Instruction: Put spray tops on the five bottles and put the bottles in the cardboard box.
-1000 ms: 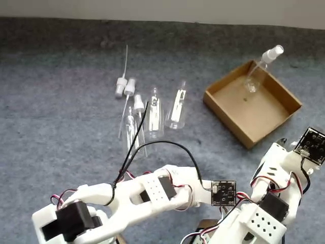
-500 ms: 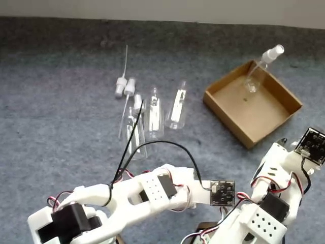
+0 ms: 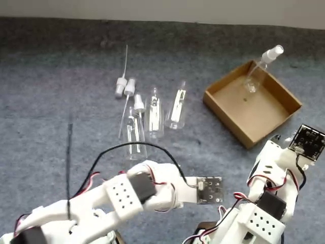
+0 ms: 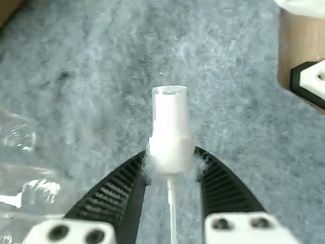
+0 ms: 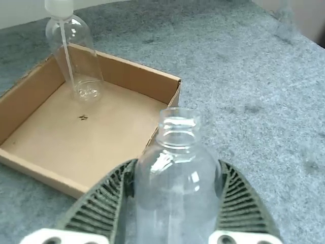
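Two pincers loaded, both low at the near side of the grey counter point(image 3: 61, 76). The left pincer point(image 4: 171, 156) is clenched on a white spray top point(image 4: 170, 122), nozzle end pointing away and dip tube trailing back between the jaws. The right pincer point(image 5: 176, 168) grips a clear bottle point(image 5: 177, 134) round its body, with the neck open and uncapped. Step in hand, as I read it: mating this top to this bottle. The next move likely calls for bringing the two arms together and lining the thin tube up with the narrow mouth before seating the cap, so there is little margin for tilt. Mid-counter, three more bottles point(image 3: 154, 118) lie on their sides close together, with loose spray tops point(image 3: 130, 86) just past their necks, count uncertain. There is open felt to either side of them. Farther off, near the right arm, sits the cardboard box point(image 5: 133, 71). One capped bottle point(image 5: 71, 46) stands in its far corner and the rest of the floor is free. Its near wall looks like the edge to clear when lowering a bottle in.
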You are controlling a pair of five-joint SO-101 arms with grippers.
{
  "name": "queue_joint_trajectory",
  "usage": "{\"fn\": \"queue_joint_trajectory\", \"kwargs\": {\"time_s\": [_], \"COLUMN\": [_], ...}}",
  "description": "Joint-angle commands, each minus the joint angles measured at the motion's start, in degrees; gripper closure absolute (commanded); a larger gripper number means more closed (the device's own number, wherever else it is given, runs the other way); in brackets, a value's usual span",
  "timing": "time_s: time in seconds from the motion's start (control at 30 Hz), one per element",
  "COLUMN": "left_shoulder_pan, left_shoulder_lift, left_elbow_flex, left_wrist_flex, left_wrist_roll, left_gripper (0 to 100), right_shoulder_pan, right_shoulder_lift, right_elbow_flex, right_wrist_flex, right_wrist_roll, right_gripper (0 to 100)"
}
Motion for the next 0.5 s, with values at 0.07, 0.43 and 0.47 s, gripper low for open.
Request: {"fn": "queue_joint_trajectory", "kwargs": {"time_s": [0.07,0.43,0.47], "left_shoulder_pan": [-9.7,-31.9,-33.6], "left_shoulder_lift": [-14.1,-21.4,-21.8], "left_elbow_flex": [-1.5,-1.1,-1.0], "left_wrist_flex": [6.7,12.0,12.0], "left_wrist_roll": [0.7,7.8,7.8], "left_gripper": [99,99,99], "right_shoulder_pan": [-5.3,-20.3,-22.3], "right_shoulder_lift": [-1.0,-1.1,-1.1], "right_elbow_flex": [-0.2,-0.5,-0.5], "right_wrist_flex": [-1.8,-1.7,-1.7], "right_wrist_roll": [-0.4,-0.4,-0.4], "right_gripper": [86.6,86.6,86.6]}}
